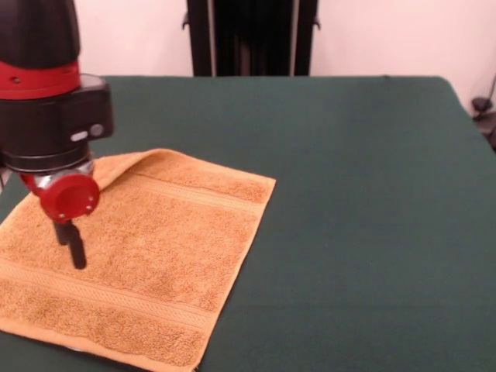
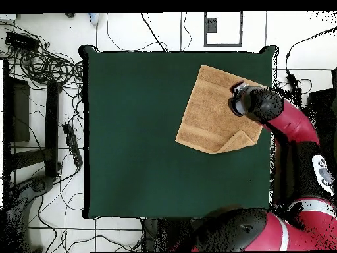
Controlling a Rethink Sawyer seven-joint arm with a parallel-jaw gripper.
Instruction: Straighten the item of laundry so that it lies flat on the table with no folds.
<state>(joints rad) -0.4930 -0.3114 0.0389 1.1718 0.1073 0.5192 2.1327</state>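
Note:
The orange-tan towel (image 1: 155, 248) lies spread on the green table (image 1: 349, 194) at the front view's lower left. One corner (image 1: 128, 164) is folded over onto the towel, next to the arm. My gripper (image 1: 70, 256) hangs over the towel's left part, just above its surface, open and holding nothing. In the overhead view the towel (image 2: 210, 112) lies near the table's (image 2: 131, 132) right edge, with the folded corner (image 2: 237, 140) at its lower right. There the gripper (image 2: 238, 104) is over the towel's right side.
The towel's near edge stops short of the table's front edge. A black stand (image 1: 252, 37) rises behind the table. Cables and equipment (image 2: 46, 99) lie on the floor left of the table in the overhead view.

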